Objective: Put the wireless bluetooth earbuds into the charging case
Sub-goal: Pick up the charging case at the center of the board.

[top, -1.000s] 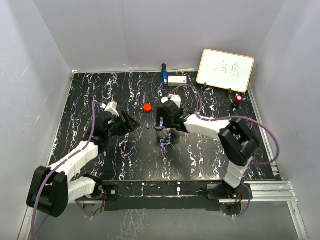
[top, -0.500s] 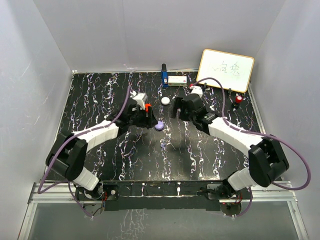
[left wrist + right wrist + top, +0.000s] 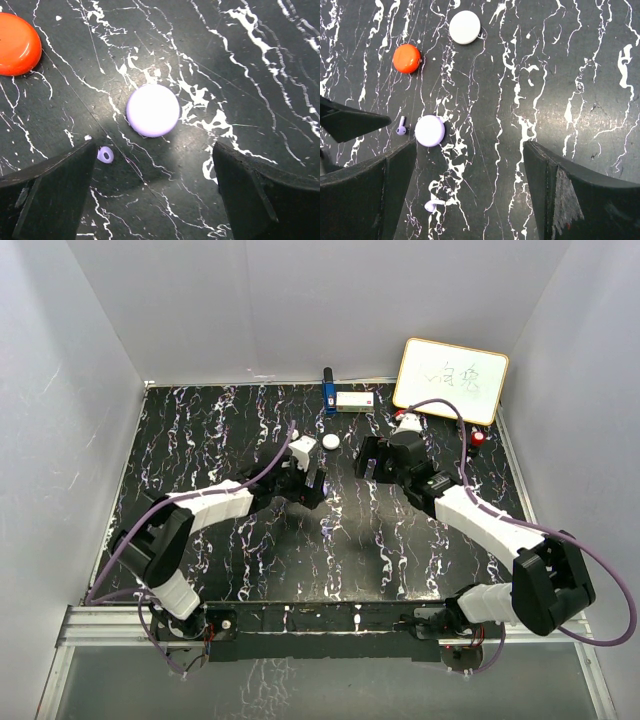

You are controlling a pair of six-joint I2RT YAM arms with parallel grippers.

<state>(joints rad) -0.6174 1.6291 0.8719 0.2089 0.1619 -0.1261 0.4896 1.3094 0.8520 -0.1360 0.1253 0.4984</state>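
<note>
While hanging with the left gripper point(image 3: 154, 148) spread wide, sitting nearest the lilac earbud point(image 3: 105, 155) lying just inside one finger point(image 3: 50, 195), beside the round lilac case point(image 3: 152, 110), leaving the right gripper point(image 3: 470, 145) gaping further off

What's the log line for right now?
left gripper: open, empty, over purple pod | right gripper: open, empty | purple earbud: loose beside pod | second earbud: loose on table

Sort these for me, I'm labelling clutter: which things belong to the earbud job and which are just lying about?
Job: lilac earbud, second lilac earbud, lilac round case.
Lying about: orange-red round case, white round case, whiteboard.
</note>
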